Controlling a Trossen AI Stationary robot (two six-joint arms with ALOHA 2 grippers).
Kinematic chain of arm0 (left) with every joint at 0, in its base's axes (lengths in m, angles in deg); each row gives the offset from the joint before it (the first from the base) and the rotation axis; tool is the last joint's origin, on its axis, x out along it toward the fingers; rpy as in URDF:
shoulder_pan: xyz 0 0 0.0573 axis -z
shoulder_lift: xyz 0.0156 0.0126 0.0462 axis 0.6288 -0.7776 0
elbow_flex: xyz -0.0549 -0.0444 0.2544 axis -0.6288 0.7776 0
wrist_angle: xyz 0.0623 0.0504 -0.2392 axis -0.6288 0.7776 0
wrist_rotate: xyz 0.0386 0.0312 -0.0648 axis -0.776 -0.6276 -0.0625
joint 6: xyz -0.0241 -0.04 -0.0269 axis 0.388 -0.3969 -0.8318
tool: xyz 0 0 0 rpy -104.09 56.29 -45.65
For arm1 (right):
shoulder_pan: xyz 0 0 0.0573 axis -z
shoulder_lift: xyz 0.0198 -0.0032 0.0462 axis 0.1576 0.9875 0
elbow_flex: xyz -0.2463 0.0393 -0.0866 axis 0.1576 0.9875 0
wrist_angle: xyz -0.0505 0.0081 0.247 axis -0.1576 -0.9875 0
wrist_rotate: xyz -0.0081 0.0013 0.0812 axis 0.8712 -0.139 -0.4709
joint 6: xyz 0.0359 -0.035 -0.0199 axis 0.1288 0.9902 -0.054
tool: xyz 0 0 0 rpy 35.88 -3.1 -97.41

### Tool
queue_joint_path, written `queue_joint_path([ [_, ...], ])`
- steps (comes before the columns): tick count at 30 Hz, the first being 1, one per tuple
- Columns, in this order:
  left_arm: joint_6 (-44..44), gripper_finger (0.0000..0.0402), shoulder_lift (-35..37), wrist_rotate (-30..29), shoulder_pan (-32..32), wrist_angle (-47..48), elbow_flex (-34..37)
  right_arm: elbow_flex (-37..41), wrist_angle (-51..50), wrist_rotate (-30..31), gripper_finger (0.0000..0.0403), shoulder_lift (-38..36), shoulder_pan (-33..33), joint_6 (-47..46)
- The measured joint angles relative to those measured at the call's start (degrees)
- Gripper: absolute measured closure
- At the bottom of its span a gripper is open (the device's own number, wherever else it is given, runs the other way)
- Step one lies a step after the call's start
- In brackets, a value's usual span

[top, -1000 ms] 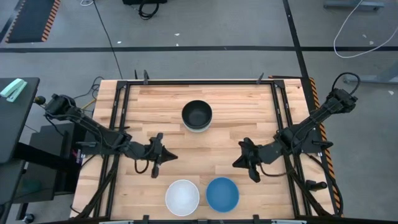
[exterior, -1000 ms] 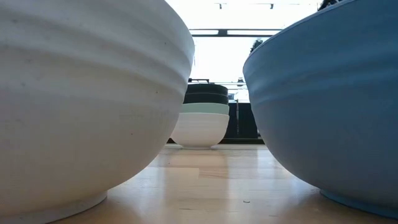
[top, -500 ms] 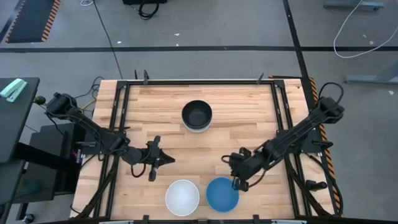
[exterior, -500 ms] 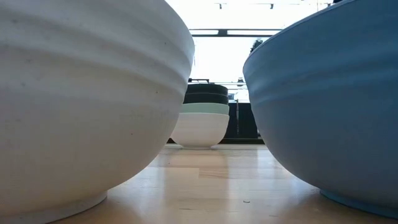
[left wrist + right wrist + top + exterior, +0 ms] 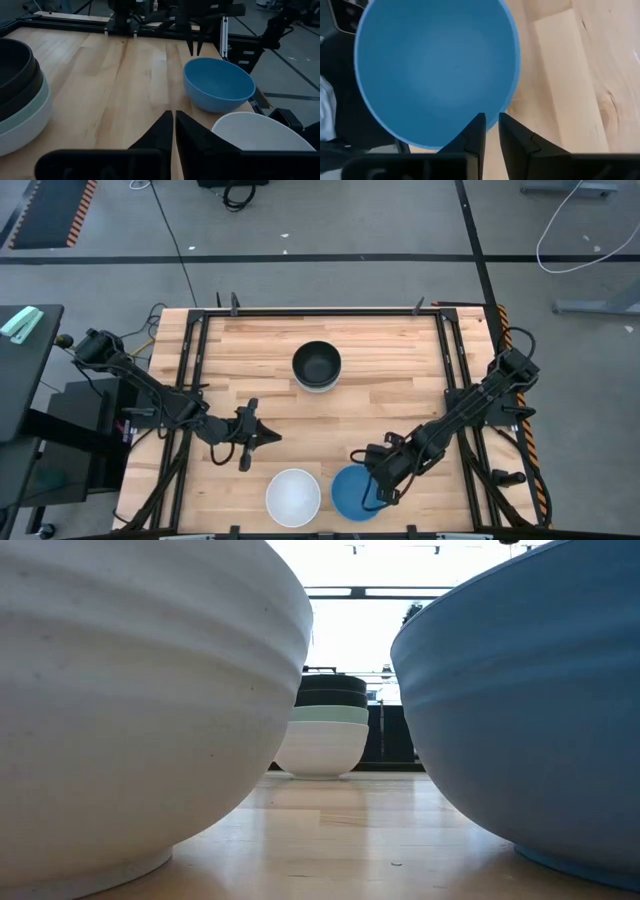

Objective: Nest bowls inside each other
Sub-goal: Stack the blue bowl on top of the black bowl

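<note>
From above the stack (image 5: 317,367) showed a black bowl and a pale edge below it; the low view revealed four nested: two black, a mint one, a white one (image 5: 321,750) at the bottom; two stood loose near the front edge, the white bowl (image 5: 293,497) and the blue bowl (image 5: 352,494); the right gripper (image 5: 374,492) hung at the blue rim, fingers slightly parted, grasping nothing; the left gripper (image 5: 262,436) waited, clenched, over the wooden table (image 5: 400,370); grey floor surrounded it.

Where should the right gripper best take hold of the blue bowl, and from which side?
Probably at the rim, from above: the blue bowl stands upright and open, so one finger can go inside its thin wall, one outside. The right gripper is narrowly open above the rim's table-centre side.
</note>
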Motion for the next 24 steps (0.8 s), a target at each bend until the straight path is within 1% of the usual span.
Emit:
queue_joint_path([
  [4,0.02,0.0374,-0.02,0.00,0.00,0.06,0.00,0.14,0.16,0.19,0.0341,0.00,0.04,-0.27],
  [10,0.00,0.0385,-0.02,0.00,0.00,0.12,0.00,0.16,-0.08,0.18,0.0341,0.00,0.28,-1.27],
  [13,0.00,0.0387,-0.02,0.00,0.00,0.13,0.00,0.16,-0.08,1.15,0.0341,0.00,0.28,-1.28],
  [24,-0.03,0.0379,-0.02,0.02,0.00,0.15,0.00,1.29,0.23,1.67,0.0341,0.00,0.28,-1.38],
])
